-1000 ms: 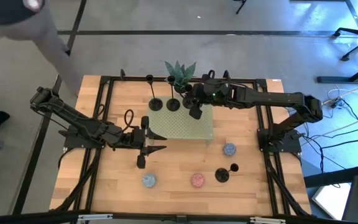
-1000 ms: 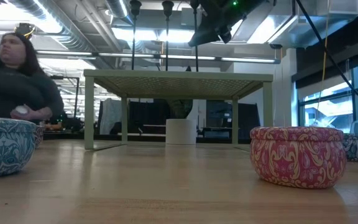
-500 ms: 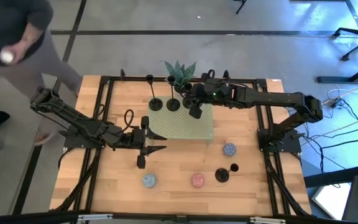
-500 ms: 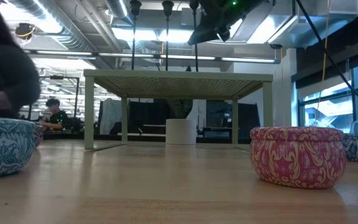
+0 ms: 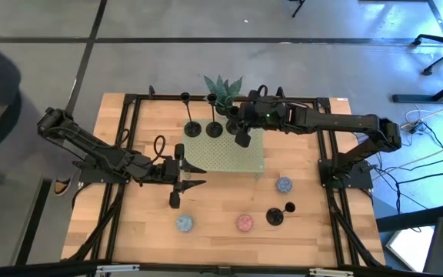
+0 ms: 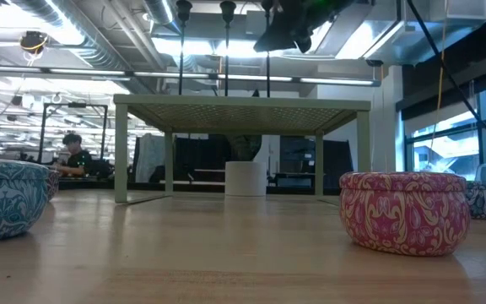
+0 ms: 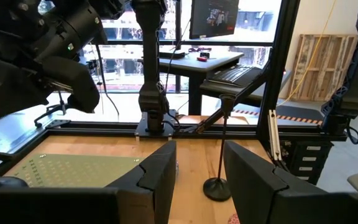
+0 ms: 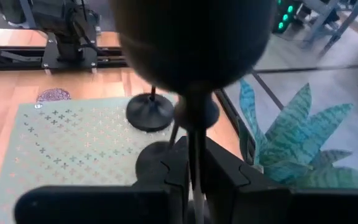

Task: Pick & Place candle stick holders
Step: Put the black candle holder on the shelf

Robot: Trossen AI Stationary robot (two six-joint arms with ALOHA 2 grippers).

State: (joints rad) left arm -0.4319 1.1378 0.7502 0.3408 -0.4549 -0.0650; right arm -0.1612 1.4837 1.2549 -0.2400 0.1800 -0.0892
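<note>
Two black candle stick holders stand by their round bases on a green perforated stand. A third holder is upright at the stand's far right part, with my right gripper shut on it. In the low view its stem reaches down to the stand top. The fourth holder stands on the wooden table near the right. My left gripper hovers at the stand's near left corner, open and holding nothing. The left wrist view shows the fourth holder beyond it. My right gripper pinches the third holder's thin stem between its two fingers, below the cup. The fingers come from the table's right, slanting a little downward, and lie across the stem. The holder is upright. I cannot tell whether its base rests on the stand.
Four patterned tins sit on the table: blue, pink, blue-grey and reddish. A potted plant stands behind the stand at the far edge. Black frame rails border the tabletop. Bare wood lies between the stand and the tins.
A person beside the table's far left corner has walked off toward the left. My right gripper has moved up slightly. Neither my left gripper nor any unheld holder has visibly moved.
</note>
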